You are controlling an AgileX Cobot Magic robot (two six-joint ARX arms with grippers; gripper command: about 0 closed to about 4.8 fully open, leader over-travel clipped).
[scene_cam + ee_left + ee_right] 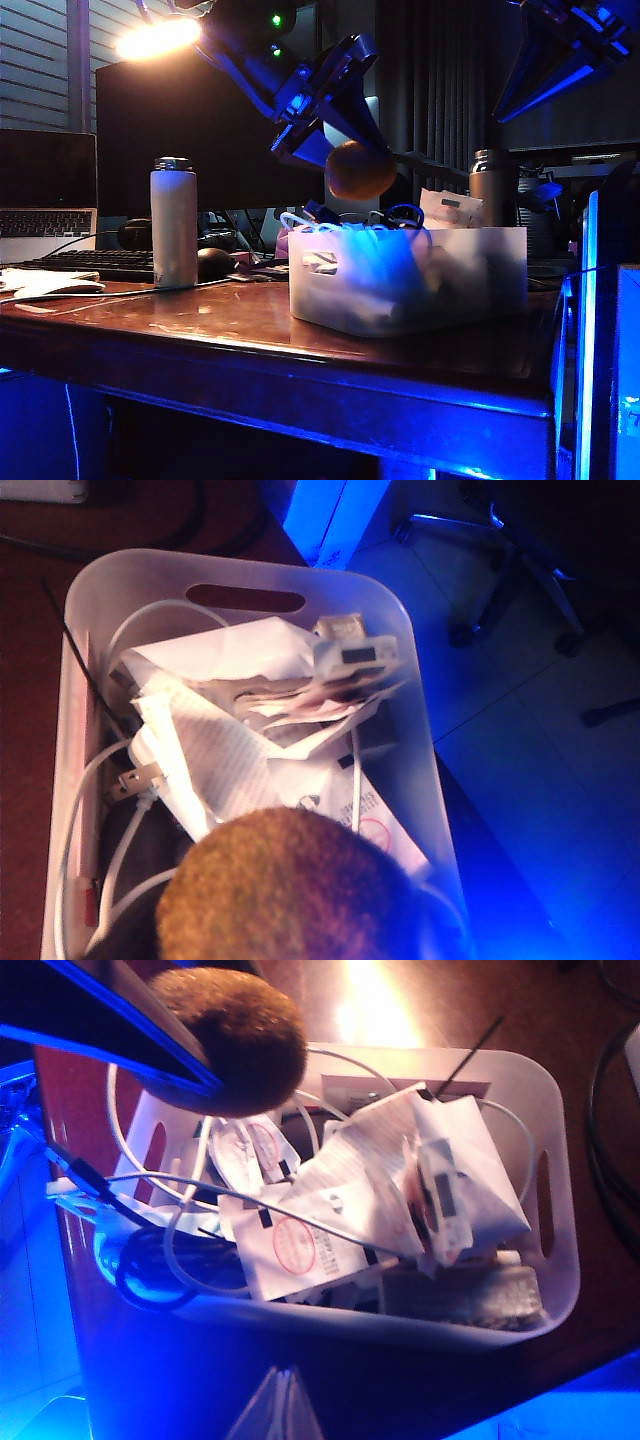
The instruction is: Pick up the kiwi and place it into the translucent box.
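One translucent box (pixel 405 280) full of papers (pixel 230 740) and cables (pixel 170 1260) — my left gripper (pixel 335 150) pinches the kiwi (pixel 360 170) above its 12 o'clock rim; right gripper (pixel 280 1410) raised, shut and empty.

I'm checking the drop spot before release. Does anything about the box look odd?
Yes: the translucent box is already crammed with crumpled papers and white cables, so the kiwi at the left gripper would land on clutter.

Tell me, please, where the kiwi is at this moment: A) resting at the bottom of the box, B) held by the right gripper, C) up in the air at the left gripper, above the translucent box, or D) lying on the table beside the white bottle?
C: the kiwi hangs at the left gripper, clear above the cluttered translucent box; the right gripper stands apart, up at the right.
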